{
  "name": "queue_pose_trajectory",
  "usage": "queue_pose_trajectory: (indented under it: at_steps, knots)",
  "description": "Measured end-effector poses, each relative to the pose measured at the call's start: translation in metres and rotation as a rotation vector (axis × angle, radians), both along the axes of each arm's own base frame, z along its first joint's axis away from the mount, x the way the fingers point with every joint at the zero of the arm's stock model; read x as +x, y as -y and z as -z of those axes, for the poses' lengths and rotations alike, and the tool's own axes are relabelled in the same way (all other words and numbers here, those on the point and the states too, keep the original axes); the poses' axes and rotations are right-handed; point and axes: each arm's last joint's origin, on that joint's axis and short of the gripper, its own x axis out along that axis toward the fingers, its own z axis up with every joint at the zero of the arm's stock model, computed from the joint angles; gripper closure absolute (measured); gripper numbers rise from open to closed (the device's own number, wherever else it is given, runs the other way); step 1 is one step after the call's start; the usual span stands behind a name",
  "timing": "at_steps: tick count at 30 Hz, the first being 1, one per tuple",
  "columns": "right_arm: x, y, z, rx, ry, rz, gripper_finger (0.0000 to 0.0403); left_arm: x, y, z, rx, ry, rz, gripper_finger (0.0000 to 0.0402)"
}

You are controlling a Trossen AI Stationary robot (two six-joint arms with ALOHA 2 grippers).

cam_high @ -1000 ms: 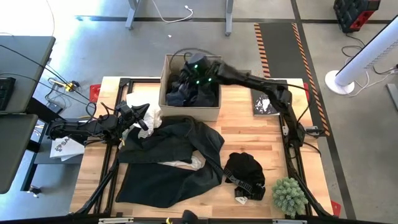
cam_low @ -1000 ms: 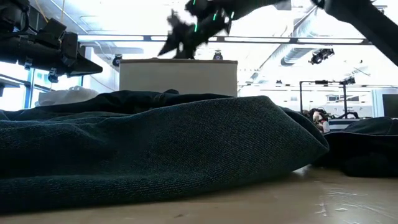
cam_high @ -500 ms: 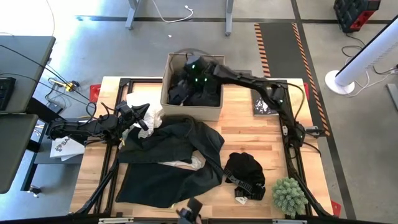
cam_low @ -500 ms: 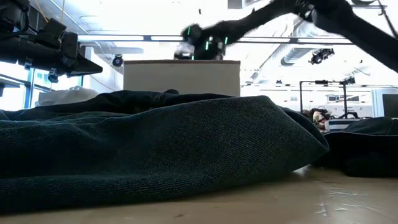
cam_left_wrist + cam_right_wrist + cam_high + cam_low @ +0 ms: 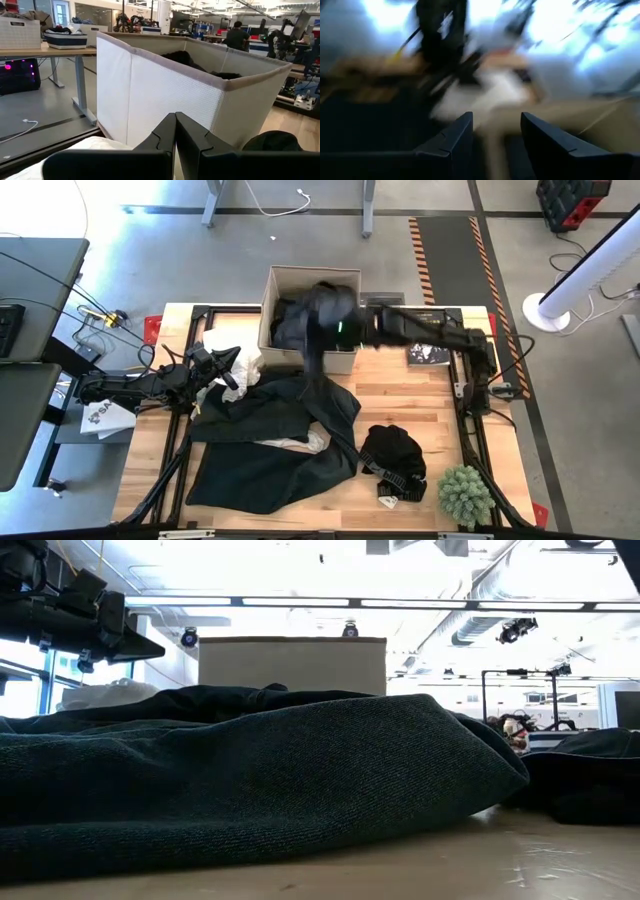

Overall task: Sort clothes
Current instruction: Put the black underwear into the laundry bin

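A large black garment (image 5: pixel 270 430) lies spread on the table and fills the low view (image 5: pixel 250 780). A thin white cloth (image 5: pixel 305 442) shows from under it. Another white cloth (image 5: pixel 243 364) lies by the box's left near corner. A small black garment (image 5: pixel 393 455) lies right of the large one. Dark clothes (image 5: pixel 298 320) lie in the beige box (image 5: pixel 268 305). My left gripper (image 5: pixel 232 376) is shut just above the white cloth (image 5: pixel 95 146), facing the box (image 5: pixel 170 95). My right gripper (image 5: pixel 322 330), blurred, is open and empty (image 5: pixel 495 131) over the box's near wall.
A black book (image 5: pixel 428 350) lies at the table's far right. A small green plant (image 5: pixel 465 495) stands at the near right corner. Bare wood (image 5: pixel 400 395) shows between the box, the book and the small black garment.
My right gripper has dipped toward the box. It has then swung fast out of the box, toward the table's near edge and over the box's near wall. Dark clothes still lie in the box.
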Motion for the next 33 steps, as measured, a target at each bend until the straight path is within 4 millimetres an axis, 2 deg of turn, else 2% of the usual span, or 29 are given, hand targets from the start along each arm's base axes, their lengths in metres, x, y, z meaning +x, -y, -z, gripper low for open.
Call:
queue_pose_trajectory:
  at_steps: [4, 6, 10, 13, 15, 20, 23, 26, 30, 33]
  knots:
    - [-0.01, -0.055, 0.021, 0.103, -0.21, -0.137, 0.0241, 0.0, 0.0, 0.0, -0.026, 0.027, 0.021, 0.0394]
    - [-0.011, -0.077, 0.034, 0.163, -0.262, -0.169, 0.0241, 0.002, 0.002, -0.001, -0.065, 0.065, 0.096, 0.0394]
    - [-0.01, -0.111, 0.077, 0.238, -0.362, -0.167, 0.0241, 0.007, 0.012, -0.005, -0.033, 0.045, 0.494, 0.0394]
    - [-0.008, -0.123, 0.112, 0.292, -0.39, -0.132, 0.0241, 0.007, 0.018, -0.01, 0.0, 0.052, 0.708, 0.0394]
    - [-0.007, -0.123, 0.139, 0.324, -0.405, -0.101, 0.0241, 0.007, 0.02, -0.01, -0.001, 0.043, 0.762, 0.0394]
    - [-0.01, -0.117, 0.204, 0.474, -0.407, -0.1, 0.0241, 0.007, 0.02, -0.009, -0.021, 0.047, 0.765, 0.0394]
    - [-0.02, -0.105, 0.241, 0.519, -0.435, -0.056, 0.0241, 0.007, 0.02, -0.009, -0.061, 0.058, 0.765, 0.0394]
    - [-0.031, -0.083, 0.272, 0.521, -0.414, 0.057, 0.0241, 0.007, 0.02, -0.008, -0.085, 0.06, 0.765, 0.0394]
    - [-0.038, -0.052, 0.291, 0.491, -0.31, 0.232, 0.0241, 0.007, 0.02, -0.008, -0.088, 0.063, 0.765, 0.0394]
    - [-0.032, -0.031, 0.287, 0.423, -0.191, 0.363, 0.0241, 0.007, 0.02, -0.008, -0.089, 0.064, 0.765, 0.0394]
